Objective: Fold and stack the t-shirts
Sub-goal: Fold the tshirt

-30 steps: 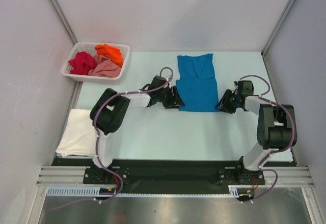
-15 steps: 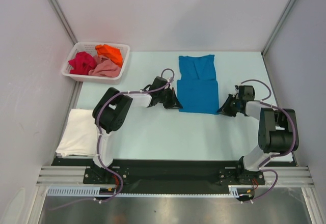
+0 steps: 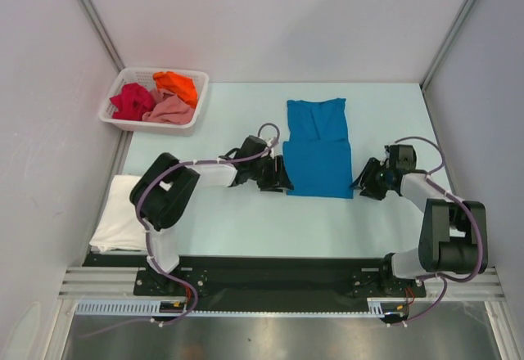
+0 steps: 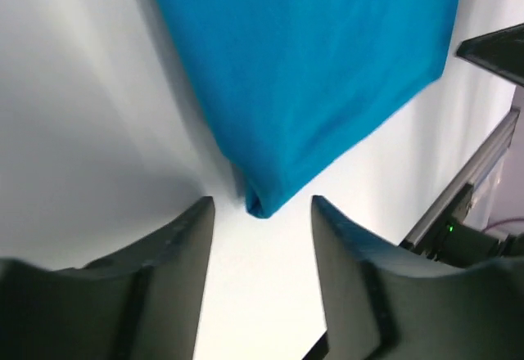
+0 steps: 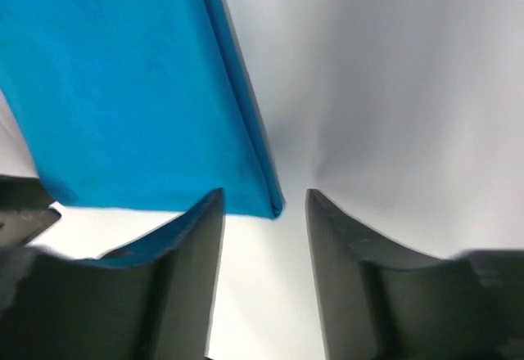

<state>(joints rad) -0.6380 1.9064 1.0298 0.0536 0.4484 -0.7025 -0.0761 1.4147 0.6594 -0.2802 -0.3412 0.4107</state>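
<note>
Wrist views, left end effector [image 4: 260, 209] apart, right end effector [image 5: 264, 201] apart, blue t-shirt [image 4: 311, 65] corners at tips, hidden overhead

The middle t-shirt [image 3: 318, 147] lies on the table [image 3: 246, 221], lengthwise front to back. The left gripper [image 3: 282, 182] sits at its near left corner and the right gripper [image 3: 360, 186] at its near right (each corner just at the fingertips' gap). The basket [image 3: 155, 72] at the far left holds three t-shirts [image 3: 164, 98]. A fifth t-shirt [image 3: 123, 213] lies at the near left edge.

Bright, even light; wrist views soft, blue t-shirt [image 4: 311, 65] edges blurred.
</note>
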